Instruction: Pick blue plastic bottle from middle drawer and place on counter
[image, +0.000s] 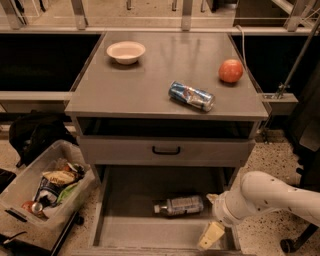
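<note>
The blue plastic bottle (178, 205) lies on its side on the floor of the open middle drawer (130, 200), cap pointing left. My gripper (211, 218) is at the drawer's right front, just right of the bottle's base. It is open, with one cream finger near the bottle's end and the other (210, 235) lower, toward the drawer's front. It holds nothing. The white arm (270, 195) comes in from the right. The grey counter (150, 80) is the cabinet's top, above the drawer.
On the counter are a white bowl (126, 52), a shiny blue can (191, 96) on its side and a red apple (230, 70). A shut drawer front with a black handle (166, 150) sits above the open drawer. A bin of snacks (45, 185) and a black bag (35, 132) stand at left.
</note>
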